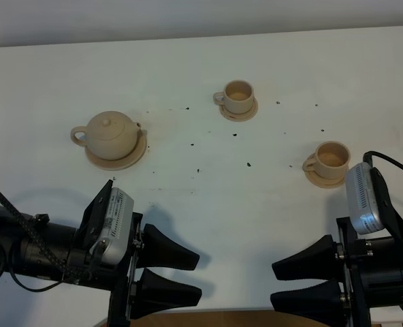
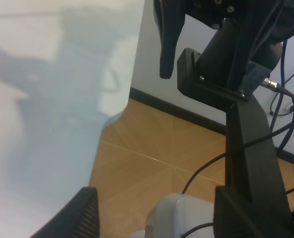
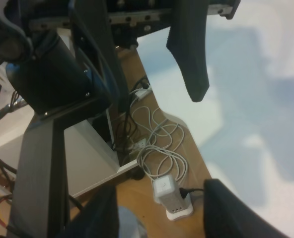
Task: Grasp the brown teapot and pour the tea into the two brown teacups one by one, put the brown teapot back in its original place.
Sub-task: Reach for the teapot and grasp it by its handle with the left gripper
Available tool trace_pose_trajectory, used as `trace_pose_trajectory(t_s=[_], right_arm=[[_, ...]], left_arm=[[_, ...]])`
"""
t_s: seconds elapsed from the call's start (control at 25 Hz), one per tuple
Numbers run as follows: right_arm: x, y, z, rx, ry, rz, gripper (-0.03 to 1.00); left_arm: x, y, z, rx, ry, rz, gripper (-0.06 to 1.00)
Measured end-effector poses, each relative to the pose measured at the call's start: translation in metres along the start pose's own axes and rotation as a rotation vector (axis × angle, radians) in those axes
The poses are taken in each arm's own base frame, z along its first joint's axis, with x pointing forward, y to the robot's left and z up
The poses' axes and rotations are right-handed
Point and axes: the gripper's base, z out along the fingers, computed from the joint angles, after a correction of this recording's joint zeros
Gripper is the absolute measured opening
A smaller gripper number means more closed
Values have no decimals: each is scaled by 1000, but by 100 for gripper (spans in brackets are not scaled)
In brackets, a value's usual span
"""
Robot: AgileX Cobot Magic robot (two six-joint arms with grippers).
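The brown teapot (image 1: 111, 136) sits upright on its wide saucer (image 1: 136, 156) at the left side of the white tabletop (image 1: 188, 204), on the left arm's side and well apart from both arms. Its loop handle (image 1: 78, 135) points outward, away from the cups, and its short spout (image 1: 139, 127) faces toward them. The knobbed lid (image 1: 107, 122) is seated on top. One teacup (image 1: 239, 95) stands on a small saucer toward the far middle, and the other teacup (image 1: 331, 157) stands on its own saucer toward the right. Small dark specks (image 1: 192, 144) are scattered between them. The left gripper (image 1: 199, 276) and the right gripper (image 1: 274, 284) hang low at the near edge. Each has its fingers spread with nothing between them, and the wrist views show tabletop edge and floor. The pot looks like fired clay: rigid, probably smooth and a little slippery, and likely to chip if knocked or set down hard. It should also be fairly heavy for its size if it is full. The round belly offers a poor hold, so the loop handle seems the best place to pinch. A firm grip there should stop the pot swinging when tipped. The lid appears loose-fitting, so a steep tilt could let it slide off. The saucer is not fixed down and may shift if the pot drags on lifting.
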Motion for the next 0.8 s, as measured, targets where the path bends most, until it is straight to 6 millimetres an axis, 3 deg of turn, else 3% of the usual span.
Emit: trace_pose_trajectory(t_s=[0.6, 0.8], right_arm=[[-1, -1, 0, 4, -7, 4, 42], [-18, -10, 0, 39, -37, 42, 42]], left_arm=[[-2, 1, 0, -7, -23, -12, 51], [-15, 7, -1, -43, -92, -20, 51]])
